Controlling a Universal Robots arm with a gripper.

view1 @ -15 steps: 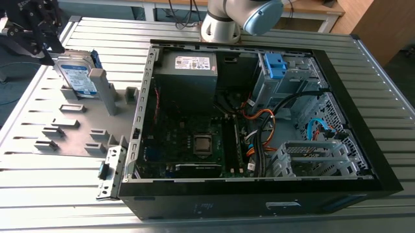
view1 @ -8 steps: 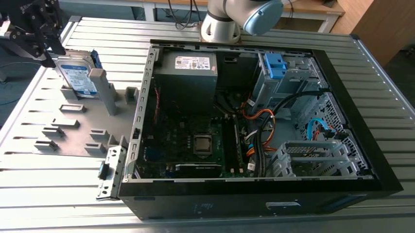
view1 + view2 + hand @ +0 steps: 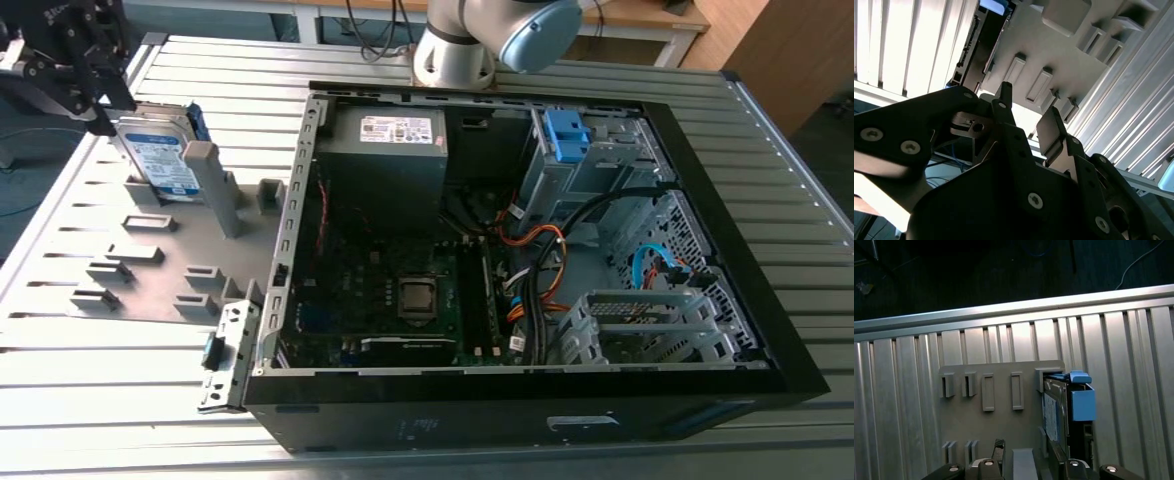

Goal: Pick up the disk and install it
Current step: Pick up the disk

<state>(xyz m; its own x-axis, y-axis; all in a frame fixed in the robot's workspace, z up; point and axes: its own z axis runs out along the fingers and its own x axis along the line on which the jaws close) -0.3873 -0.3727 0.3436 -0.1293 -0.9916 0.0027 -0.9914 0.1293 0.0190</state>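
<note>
We saw the gripper [image 3: 94, 105] open and empty just beside the disk [image 3: 154, 152], which we judged stiff, rather heavy and fragile, best taken across its flat faces.

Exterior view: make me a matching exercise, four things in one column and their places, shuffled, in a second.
Things:
1. disk
2. power supply box
3. blue bracket
4. gripper

Places:
A. inside the case, far corner on the exterior view's left
B. standing on edge in the grey rack, outside the case
C. above the rack, just to the exterior view's left of the disk
D. inside the case, far side, toward the exterior view's right

Pairs: 1-B, 2-A, 3-D, 4-C.
</note>
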